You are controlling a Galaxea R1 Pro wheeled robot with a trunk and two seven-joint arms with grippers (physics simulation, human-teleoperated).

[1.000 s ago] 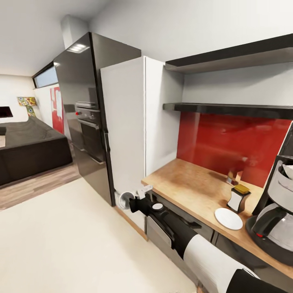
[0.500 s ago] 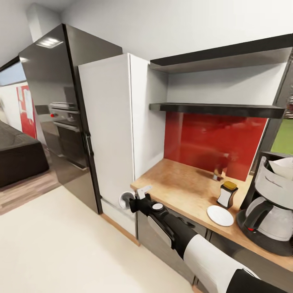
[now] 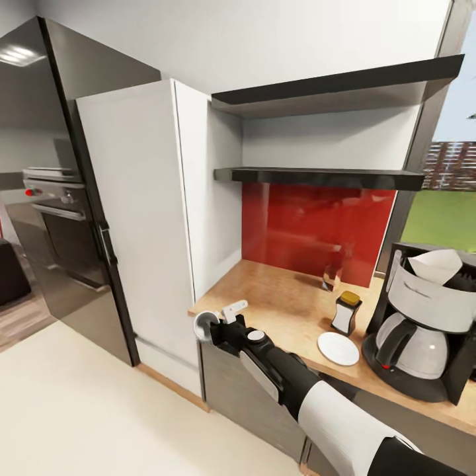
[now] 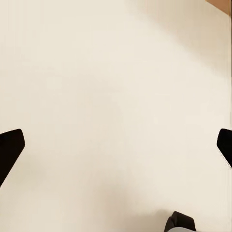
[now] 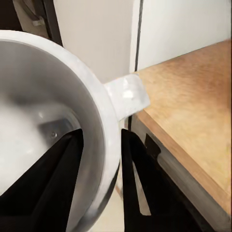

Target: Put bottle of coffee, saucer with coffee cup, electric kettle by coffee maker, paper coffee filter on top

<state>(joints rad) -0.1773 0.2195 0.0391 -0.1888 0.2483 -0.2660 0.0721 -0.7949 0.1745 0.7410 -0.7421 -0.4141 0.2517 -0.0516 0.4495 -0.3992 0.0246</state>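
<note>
White and grey, the coffee cup (image 3: 205,325) hung off the wooden table's (image 3: 277,297) near corner, its wall pinched between the right gripper's (image 3: 218,328) jaws. Farther along the table, the saucer (image 3: 338,348) lay just beside the coffee maker (image 3: 423,324), with the bottle of coffee (image 3: 346,313) behind it. The left gripper's (image 4: 116,145) jaws were spread wide over pale floor.

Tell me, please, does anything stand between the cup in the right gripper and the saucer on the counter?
Nothing visible does. The cup hangs off the counter's near end; bare wood runs to the saucer. The coffee bottle stands just behind it.
</note>
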